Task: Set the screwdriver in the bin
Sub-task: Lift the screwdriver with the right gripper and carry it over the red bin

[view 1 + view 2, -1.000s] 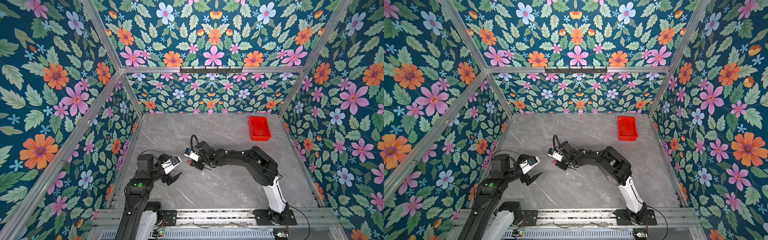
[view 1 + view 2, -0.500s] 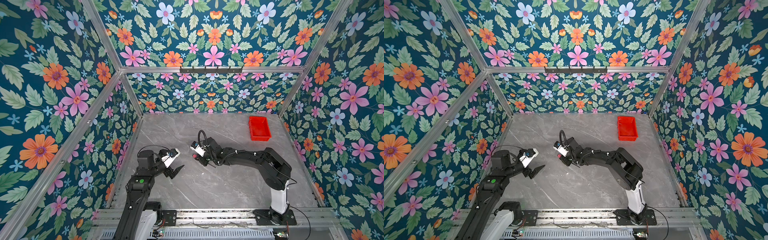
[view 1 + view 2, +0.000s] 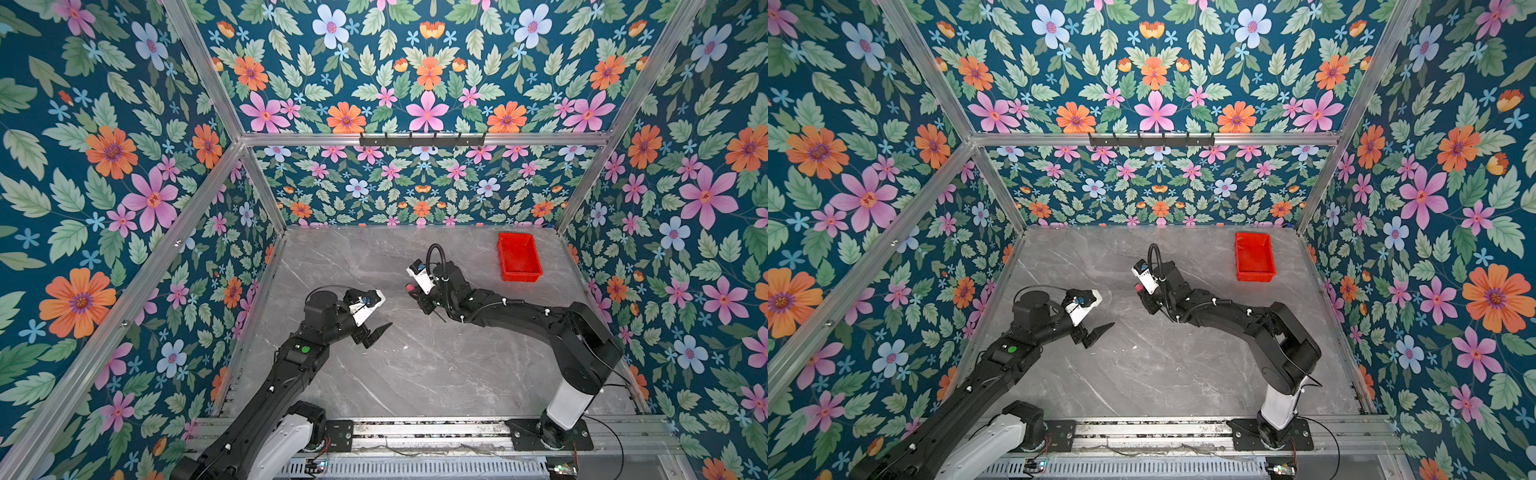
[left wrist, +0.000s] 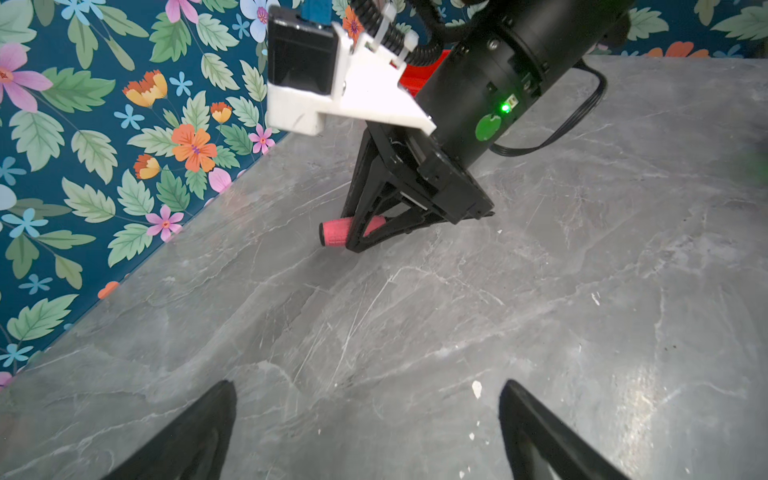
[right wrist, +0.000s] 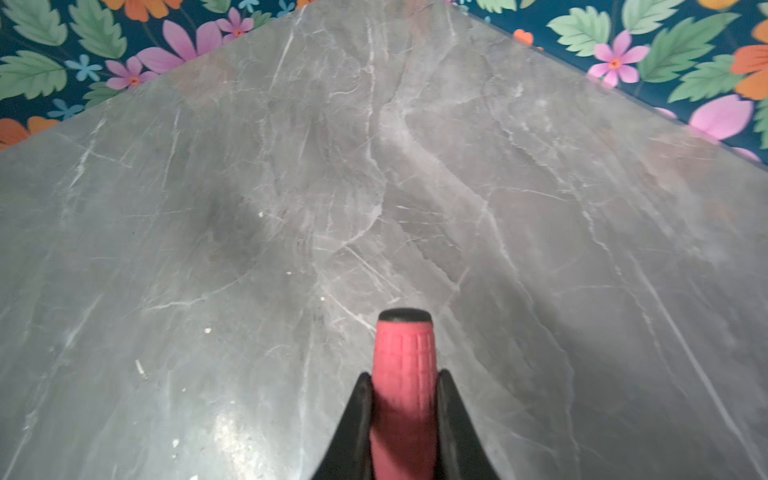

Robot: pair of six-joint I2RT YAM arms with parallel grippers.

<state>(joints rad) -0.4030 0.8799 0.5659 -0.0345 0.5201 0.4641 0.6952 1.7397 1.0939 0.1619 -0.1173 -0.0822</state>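
From where I stood, the right arm point(image 3: 519, 313) reached out from its base at the near right towards the middle. Its elbow was raised, its forearm stretched almost level and its wrist bent downward. The right gripper point(image 3: 415, 293) pointed down, its jaws pinched tight on the red handle of the screwdriver point(image 5: 403, 353), whose end poked out beyond the fingers. The left arm point(image 3: 291, 365) leaned forward from the near left. The left gripper point(image 4: 365, 386) hung low, jaws spread wide and holding nothing. It faced the right gripper with a clear gap between the two.
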